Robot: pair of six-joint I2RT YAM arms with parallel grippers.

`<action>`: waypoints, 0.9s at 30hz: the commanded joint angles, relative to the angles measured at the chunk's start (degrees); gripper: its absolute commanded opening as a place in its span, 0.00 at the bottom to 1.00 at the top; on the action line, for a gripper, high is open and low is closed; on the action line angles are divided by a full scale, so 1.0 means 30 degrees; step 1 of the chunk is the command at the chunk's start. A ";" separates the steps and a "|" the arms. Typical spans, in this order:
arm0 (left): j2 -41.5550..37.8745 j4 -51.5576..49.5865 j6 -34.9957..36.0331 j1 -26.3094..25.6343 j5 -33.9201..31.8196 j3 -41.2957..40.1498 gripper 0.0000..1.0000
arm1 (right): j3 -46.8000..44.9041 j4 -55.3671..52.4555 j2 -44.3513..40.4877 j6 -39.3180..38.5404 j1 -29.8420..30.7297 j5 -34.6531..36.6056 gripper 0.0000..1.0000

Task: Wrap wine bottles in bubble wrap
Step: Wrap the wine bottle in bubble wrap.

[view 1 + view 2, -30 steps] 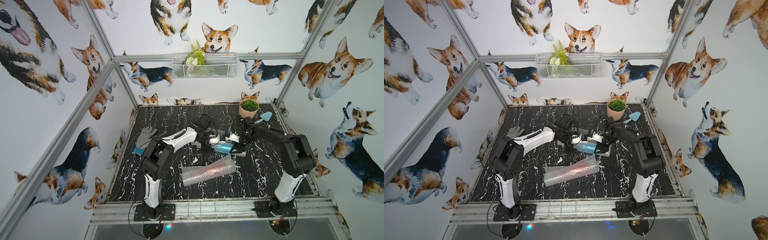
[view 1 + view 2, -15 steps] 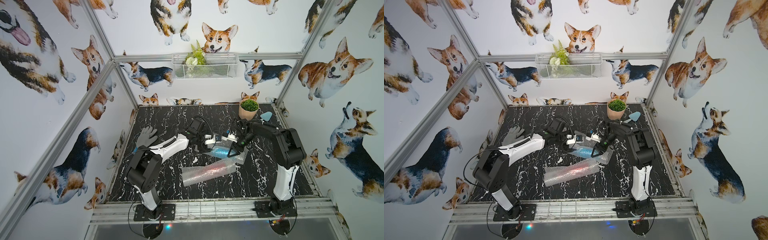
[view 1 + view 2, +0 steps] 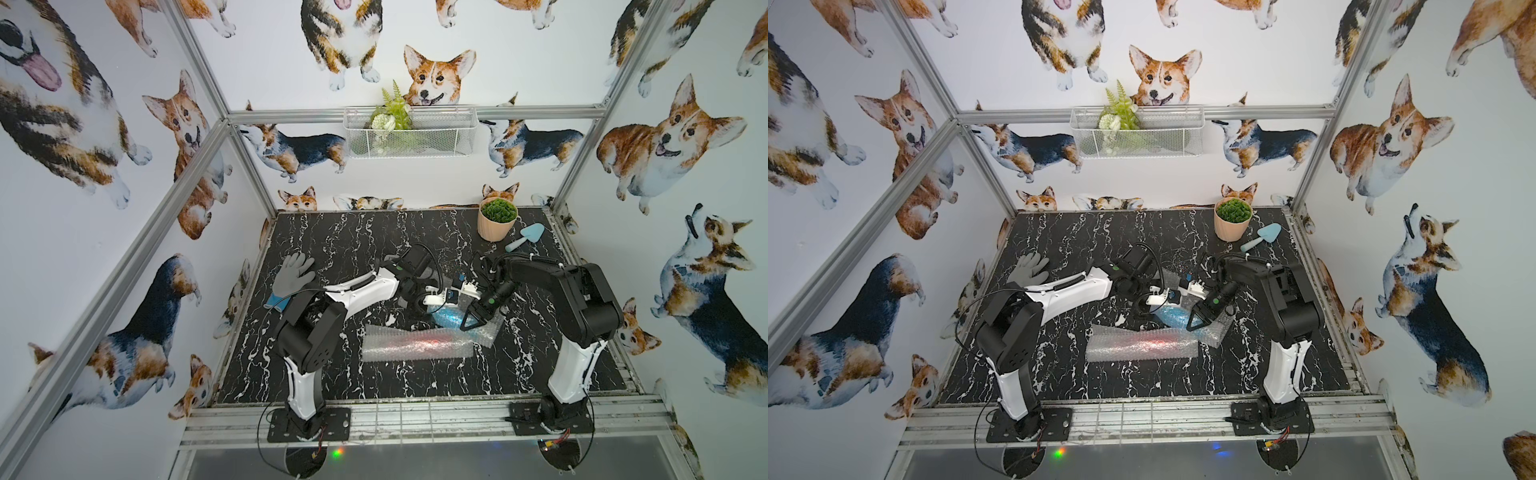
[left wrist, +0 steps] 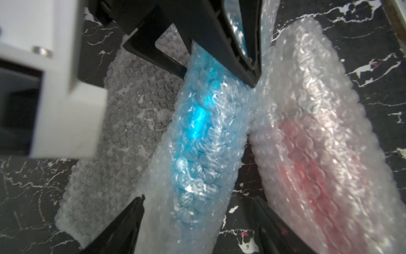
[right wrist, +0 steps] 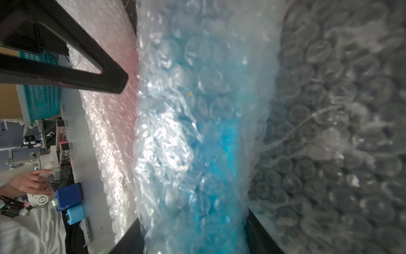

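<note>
The blue bottle point(image 3: 451, 318), in bubble wrap point(image 4: 131, 132), lies central on the desk point(image 3: 332, 232), with the wrapped red-pink bottle point(image 3: 419, 343) at its 6 o'clock. The left hand point(image 4: 197, 199) straddles it, open. The right hand point(image 5: 192, 215) flanks it, grip unclear. It is probably slippery, squashy and fragile, so clasp mid-body.

We see the wrap point(image 3: 415, 343) as clear plastic film, bubbled and glossy, catching glare. Through it the blue bottle point(image 4: 197, 136) and red bottle point(image 4: 318, 165) show as translucent colour. The table point(image 3: 332, 241) looks like polished black marble, veined white. At nine o'clock the glove point(image 3: 293, 276) is grey knit cloth; at one o'clock the pot point(image 3: 492, 230) and trowel point(image 3: 528, 235) look matt. The frame point(image 3: 291, 115) is brushed metal, the basket point(image 3: 436, 137) white wire mesh, and the arms point(image 3: 357, 291) smooth plastic.
</note>
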 commanded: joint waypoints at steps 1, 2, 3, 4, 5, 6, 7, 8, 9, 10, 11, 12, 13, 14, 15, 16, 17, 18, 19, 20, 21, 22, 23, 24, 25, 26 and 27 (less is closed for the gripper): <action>0.0584 -0.0271 0.1106 -0.0329 -0.0269 0.0406 0.79 | -0.0366 0.0066 0.0085 0.0697 -0.0131 0.0319 0.58; 0.0694 -0.0127 0.1259 -0.0408 -0.0407 0.0487 0.79 | -0.0486 0.0152 0.0168 0.0766 -0.0159 0.0351 0.58; 0.0867 -0.0045 0.1429 -0.0474 -0.0561 0.0642 0.79 | -0.0549 0.0164 0.0238 0.0786 -0.0219 0.0452 0.58; 0.1057 -0.0040 0.1596 -0.0493 -0.0733 0.0825 0.79 | -0.0612 0.0157 0.0275 0.0735 -0.0307 0.0465 0.58; 0.1162 0.0053 0.1746 -0.0505 -0.0982 0.0959 0.79 | -0.0687 0.0225 0.0239 0.0698 -0.0362 0.0576 0.58; 0.1284 0.0183 0.1904 -0.0512 -0.1148 0.1006 0.79 | -0.0764 0.0359 0.0190 0.0638 -0.0450 0.0761 0.56; 0.1396 0.0223 0.2004 -0.0514 -0.1217 0.1087 0.79 | -0.0729 0.0417 0.0174 0.0602 -0.0559 0.0638 0.56; 0.1604 -0.0002 0.2122 -0.0556 -0.1255 0.1323 0.79 | -0.0693 0.0532 0.0204 0.0638 -0.0599 0.0661 0.56; 0.1832 -0.0250 0.2181 -0.0607 -0.1324 0.1557 0.79 | -0.0512 0.0405 0.0346 0.0545 -0.0601 0.0690 0.56; 0.2075 -0.0486 0.2282 -0.0623 -0.1448 0.1729 0.78 | -0.0151 0.0080 0.0575 0.0438 -0.0601 0.0706 0.56; 0.2252 -0.0608 0.2357 -0.0658 -0.1489 0.1811 0.77 | 0.0081 -0.0148 0.0721 0.0327 -0.0601 0.0671 0.56; 0.2436 -0.0722 0.2391 -0.0687 -0.1490 0.1882 0.76 | 0.0409 -0.0407 0.0920 0.0165 -0.0601 0.0655 0.56; 0.2670 -0.0915 0.2451 -0.0772 -0.1518 0.2043 0.74 | 0.0629 -0.0471 0.1014 0.0084 -0.0601 0.0777 0.56; 0.2791 -0.1000 0.2522 -0.0802 -0.1570 0.2126 0.73 | 0.0705 -0.0444 0.1019 0.0082 -0.0601 0.0847 0.56; 0.2923 -0.1036 0.2563 -0.0843 -0.1606 0.2194 0.73 | 0.0851 -0.0400 0.1073 0.0002 -0.0608 0.0842 0.56; 0.3008 -0.1036 0.2598 -0.0864 -0.1556 0.2238 0.72 | 0.1024 -0.0464 0.1210 -0.0061 -0.0630 0.0809 0.56; 0.3070 -0.1062 0.2572 -0.0864 -0.1494 0.2362 0.72 | 0.1146 -0.0563 0.1323 -0.0119 -0.0630 0.0823 0.56; 0.3185 -0.1185 0.2544 -0.0864 -0.1461 0.2561 0.70 | 0.1294 -0.0626 0.1470 -0.0151 -0.0630 0.0888 0.56; 0.3271 -0.1351 0.2526 -0.0864 -0.1436 0.2706 0.69 | 0.1345 -0.0675 0.1539 -0.0202 -0.0638 0.0922 0.57; 0.3387 -0.1571 0.2415 -0.0864 -0.1402 0.2855 0.66 | 0.1431 -0.0663 0.1606 -0.0218 -0.0637 0.0953 0.57; 0.3489 -0.1726 0.2366 -0.0864 -0.1432 0.2896 0.62 | 0.1525 -0.0558 0.1567 -0.0143 -0.0633 0.0929 0.57; 0.3551 -0.1911 0.2314 -0.0864 -0.1457 0.2952 0.58 | 0.1562 -0.0369 0.1482 -0.0069 -0.0630 0.0904 0.59; 0.3597 -0.2090 0.2224 -0.0864 -0.1475 0.2998 0.57 | 0.1619 -0.0194 0.1383 0.0004 -0.0630 0.0925 0.61; 0.3578 -0.2252 0.2175 -0.0864 -0.1432 0.3042 0.57 | 0.1683 -0.0039 0.1226 0.0050 -0.0634 0.0927 0.62; 0.3549 -0.2506 0.2160 -0.0868 -0.1361 0.3089 0.57 | 0.1760 0.0102 0.1006 0.0093 -0.0630 0.0923 0.64; 0.3607 -0.2871 0.2138 -0.0864 -0.1344 0.3213 0.56 | 0.1789 0.0359 0.0684 0.0244 -0.0657 0.0973 0.70; 0.3673 -0.3273 0.2116 -0.0869 -0.1394 0.3427 0.55 | 0.1721 0.0664 0.0275 0.0375 -0.0661 0.1128 0.73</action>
